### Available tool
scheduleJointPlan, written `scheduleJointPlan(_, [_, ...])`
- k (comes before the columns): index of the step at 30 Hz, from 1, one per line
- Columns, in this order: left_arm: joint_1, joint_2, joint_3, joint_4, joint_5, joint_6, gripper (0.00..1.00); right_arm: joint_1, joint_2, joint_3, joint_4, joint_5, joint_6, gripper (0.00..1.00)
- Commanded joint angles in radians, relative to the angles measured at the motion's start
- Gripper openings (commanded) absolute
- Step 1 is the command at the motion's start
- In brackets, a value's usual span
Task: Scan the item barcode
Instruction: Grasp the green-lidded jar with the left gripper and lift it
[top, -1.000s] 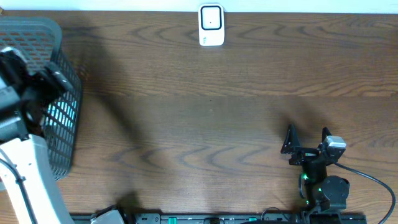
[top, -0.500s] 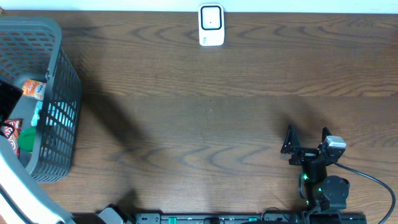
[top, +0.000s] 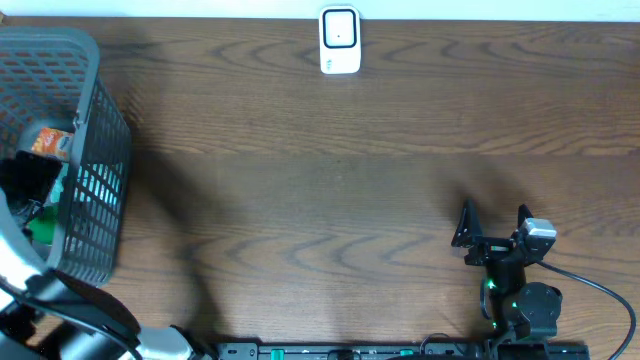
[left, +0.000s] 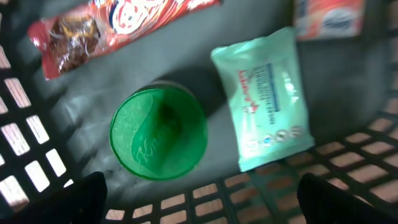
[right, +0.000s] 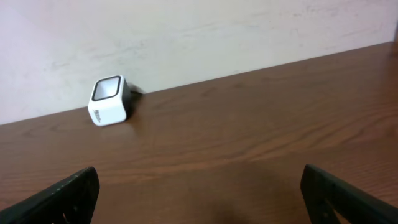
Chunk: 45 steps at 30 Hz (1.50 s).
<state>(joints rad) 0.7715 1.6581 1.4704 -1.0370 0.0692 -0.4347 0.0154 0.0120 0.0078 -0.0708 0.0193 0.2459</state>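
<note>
Look in the basket (top: 95, 150) at the left end of the desk (top: 330, 190): green tub (left: 158, 134) right under the left gripper (left: 208, 205), wide open, holding nothing. Wipes pack (left: 266, 99) just beside it, long side pointing away. Right gripper (top: 492, 228) open too, empty, well apart.

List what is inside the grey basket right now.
The basket holds a green round lid, a mint wipes pack, a red snack wrapper and an orange-and-white packet, cut off at the frame edge. Anything under them or beyond the frame is hidden.
</note>
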Motion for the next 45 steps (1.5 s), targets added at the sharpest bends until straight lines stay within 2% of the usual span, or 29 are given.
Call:
scheduleJointPlan(1, [0.004,0.034,0.011,-0.016,-0.042,-0.016,0.98,0.005,-0.006,-0.002,-0.002,0.009,0.011,0.99])
scheduleJointPlan(8, [0.005,0.033,0.010,-0.051,-0.174,-0.032,0.98,0.005,-0.006,-0.002,-0.002,0.008,0.011,0.99])
scheduleJointPlan(25, [0.004,0.054,-0.053,-0.011,-0.171,-0.031,0.98,0.005,-0.006,-0.002,-0.002,0.009,0.011,0.99])
scheduleJointPlan(45, [-0.001,0.252,-0.056,0.027,-0.139,-0.035,0.98,0.005,-0.004,-0.002,-0.002,0.009,0.011,0.99])
